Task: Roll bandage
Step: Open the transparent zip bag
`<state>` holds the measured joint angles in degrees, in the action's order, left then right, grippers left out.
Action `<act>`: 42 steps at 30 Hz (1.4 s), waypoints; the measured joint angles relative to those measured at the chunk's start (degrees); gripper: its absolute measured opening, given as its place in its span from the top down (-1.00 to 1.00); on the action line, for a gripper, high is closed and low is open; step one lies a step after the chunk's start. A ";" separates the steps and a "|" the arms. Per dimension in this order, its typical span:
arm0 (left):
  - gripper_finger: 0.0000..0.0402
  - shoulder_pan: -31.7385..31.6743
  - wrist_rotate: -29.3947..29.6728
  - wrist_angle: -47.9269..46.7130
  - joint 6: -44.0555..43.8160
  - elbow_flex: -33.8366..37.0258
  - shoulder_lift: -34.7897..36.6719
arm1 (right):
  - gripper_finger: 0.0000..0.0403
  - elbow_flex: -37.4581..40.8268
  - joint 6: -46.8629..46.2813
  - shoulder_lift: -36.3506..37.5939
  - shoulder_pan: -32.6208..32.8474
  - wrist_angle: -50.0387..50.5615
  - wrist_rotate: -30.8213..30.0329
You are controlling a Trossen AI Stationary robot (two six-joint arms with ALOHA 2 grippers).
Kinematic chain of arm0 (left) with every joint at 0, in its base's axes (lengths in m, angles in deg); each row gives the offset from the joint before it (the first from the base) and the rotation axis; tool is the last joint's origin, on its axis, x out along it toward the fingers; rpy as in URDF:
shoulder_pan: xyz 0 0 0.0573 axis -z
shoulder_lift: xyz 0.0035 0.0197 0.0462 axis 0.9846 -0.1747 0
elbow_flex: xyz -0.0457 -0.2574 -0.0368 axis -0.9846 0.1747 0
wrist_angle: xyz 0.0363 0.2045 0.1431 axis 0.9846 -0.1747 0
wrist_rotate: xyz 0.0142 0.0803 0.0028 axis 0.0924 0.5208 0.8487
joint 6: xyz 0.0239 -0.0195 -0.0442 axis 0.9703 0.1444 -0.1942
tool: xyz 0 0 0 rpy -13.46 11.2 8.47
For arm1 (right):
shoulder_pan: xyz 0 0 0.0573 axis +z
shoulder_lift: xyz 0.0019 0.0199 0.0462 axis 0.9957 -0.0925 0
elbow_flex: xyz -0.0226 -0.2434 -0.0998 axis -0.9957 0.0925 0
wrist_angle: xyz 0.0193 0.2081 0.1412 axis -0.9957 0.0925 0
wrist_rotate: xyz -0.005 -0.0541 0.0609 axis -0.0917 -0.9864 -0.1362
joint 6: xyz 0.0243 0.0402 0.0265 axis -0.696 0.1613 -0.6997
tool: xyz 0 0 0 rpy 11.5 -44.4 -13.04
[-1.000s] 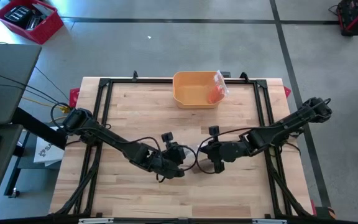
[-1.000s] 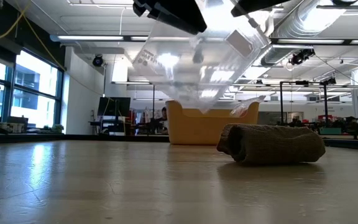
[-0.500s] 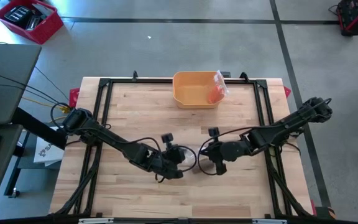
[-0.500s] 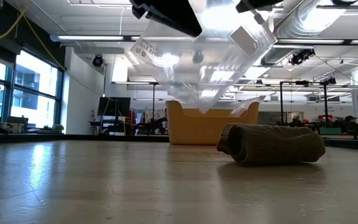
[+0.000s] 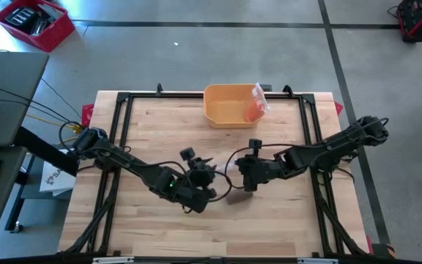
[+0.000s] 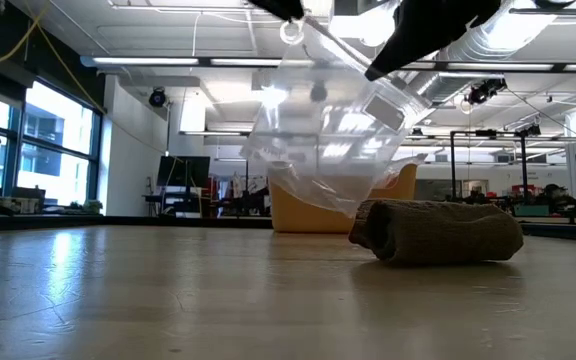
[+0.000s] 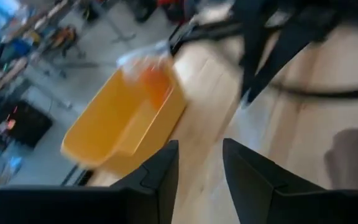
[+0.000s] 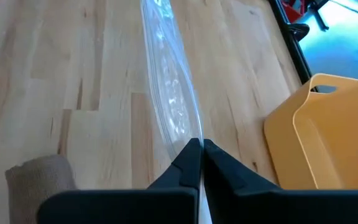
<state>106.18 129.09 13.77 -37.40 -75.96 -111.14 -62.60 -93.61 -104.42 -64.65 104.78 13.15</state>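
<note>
- The bench [image 5: 152, 125], a pale wooden top in a black frame, carried both dark arms, which met near its middle in the high view.
- The bin [image 5: 230, 106], yellow and open-topped, stood at the far edge of the bench with an orange item in a clear wrapper [image 5: 255, 108] at its right end; the low view showed it behind the other things.
- The bag [image 6: 333, 135], clear plastic with a zip edge, hung above the bench in the low view, its lower end just over the wood in front of the bin.
- The right hand [image 8: 201, 149] had its fingers together, clamped on the edge of the bag, which ran as a thin clear strip away from the fingertips in the right wrist view; in the high view the hand sat just right of the bench's centre.
- The left hand [image 7: 199, 163] stood with its fingers apart and nothing between them in its own wrist view, just left of the right hand in the high view.
- The bandage [image 6: 438, 231], a tan roll, lay on its side on the bench, below and beside the hanging bag, free of both hands; the right wrist view caught one end of it on the wood.
</note>
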 joint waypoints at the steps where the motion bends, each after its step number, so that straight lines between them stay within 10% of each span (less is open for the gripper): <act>1: 0.40 -0.22 -0.33 3.68 3.11 0.33 -0.11 | 1.00 0.00 0.05 0.00 -0.10 -0.14 0.28; 10: 0.41 -2.14 -6.33 23.05 18.25 2.70 -0.48 | 1.00 0.00 0.07 0.00 -0.16 1.22 1.83; 17: 0.41 -5.90 -18.11 20.73 15.05 2.70 -2.57 | 1.00 0.00 0.09 0.00 -0.18 0.22 2.21; 42: 0.51 -9.06 -23.95 14.64 10.83 2.03 -3.90 | 1.00 0.00 4.14 -0.02 0.21 0.72 7.87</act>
<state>97.11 105.14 28.40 -26.57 -73.94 -115.04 -62.60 -89.47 -104.43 -64.44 105.50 21.02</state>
